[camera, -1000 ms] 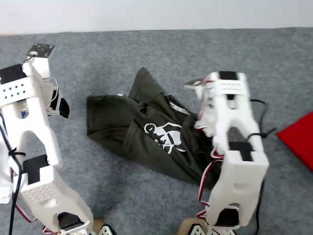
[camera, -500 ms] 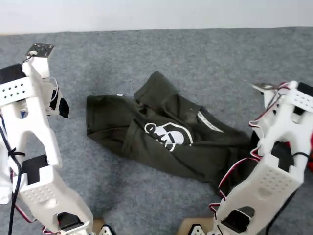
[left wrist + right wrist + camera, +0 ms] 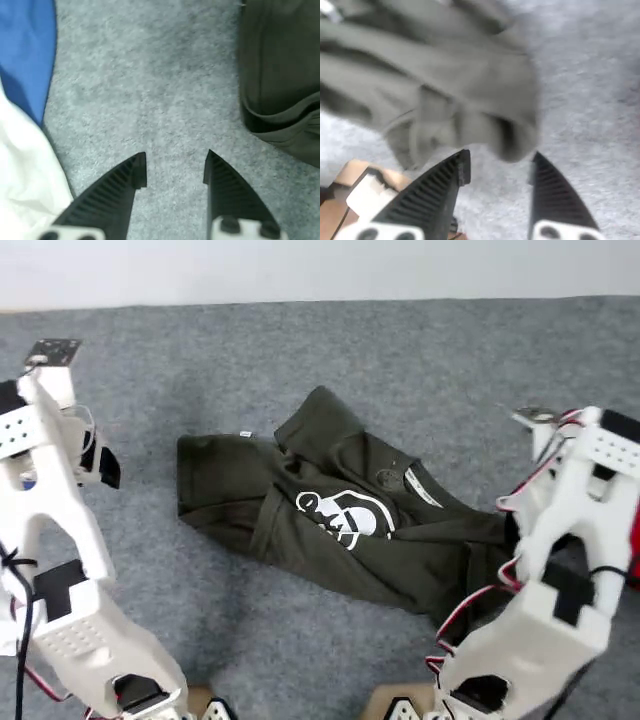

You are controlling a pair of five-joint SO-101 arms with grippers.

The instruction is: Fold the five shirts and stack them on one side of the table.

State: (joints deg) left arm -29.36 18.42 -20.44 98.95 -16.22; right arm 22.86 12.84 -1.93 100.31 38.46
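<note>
Crumpled dark green shirt [image 3: 350,525] lies mid-table on grey carpet [image 3: 400,360], left gripper [image 3: 176,160] with jaws spread and holding nothing just left of it, right gripper [image 3: 501,157] likewise spread and unloaded at its right end.

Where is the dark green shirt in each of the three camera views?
High view: dark green shirt crumpled mid-table, between the arms.
Left wrist view: its folded edge beyond the open left gripper, off to one side.
Right wrist view: bunched cloth just past the open right gripper.
Shared landmark: the grey carpet under it.
</note>
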